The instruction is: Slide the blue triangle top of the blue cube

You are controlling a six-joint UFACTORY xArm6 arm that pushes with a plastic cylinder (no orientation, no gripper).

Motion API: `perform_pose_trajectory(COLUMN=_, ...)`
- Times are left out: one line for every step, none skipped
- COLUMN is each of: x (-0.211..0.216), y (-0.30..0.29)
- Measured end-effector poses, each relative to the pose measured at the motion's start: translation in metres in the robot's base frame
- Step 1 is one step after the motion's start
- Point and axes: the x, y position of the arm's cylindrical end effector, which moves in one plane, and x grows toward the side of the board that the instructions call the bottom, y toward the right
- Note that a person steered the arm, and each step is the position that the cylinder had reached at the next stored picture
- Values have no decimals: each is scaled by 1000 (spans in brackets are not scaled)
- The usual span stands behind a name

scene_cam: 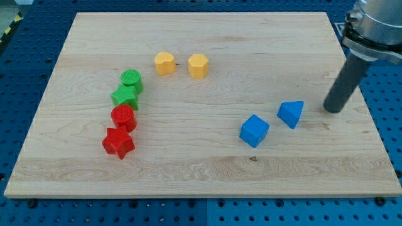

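Tip position: my tip [333,110] stands on the board [207,169] at the view's right, near the blue triangle [291,113] but apart from it, with bare wood between.
Tip state: it is a plain rod with nothing to open or close; it touches no block now.
Direction to the task's block: the blue triangle lies toward the view's left of my tip, at almost the same height in the view.
Blue triangle and blue cube: the blue cube [254,130] lies just beside the triangle, lower and more to the left; I see a small gap between them.
Coming move, my judgement: the triangle must go left and a little up, to stand above the cube, so the push should begin from the triangle's right side, where my tip is already.
Risk: a push directed too low can drive the triangle into the cube.
Containers: none is visible.
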Motion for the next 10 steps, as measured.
perform_pose_trajectory(x=14, y=-15)
perform_pose_trajectory(x=8, y=-46)
perform_pose_trajectory(x=-3, y=-65)
perform_pose_trajectory(x=-5, y=-79)
perform_pose_trajectory(x=-5, y=-81)
perform_pose_trajectory(x=-5, y=-93)
perform_pose_trajectory(x=-5, y=-109)
perform_pose_trajectory(x=-5, y=-112)
perform_pose_trajectory(x=-5, y=-110)
perform_pose_trajectory(x=-5, y=-113)
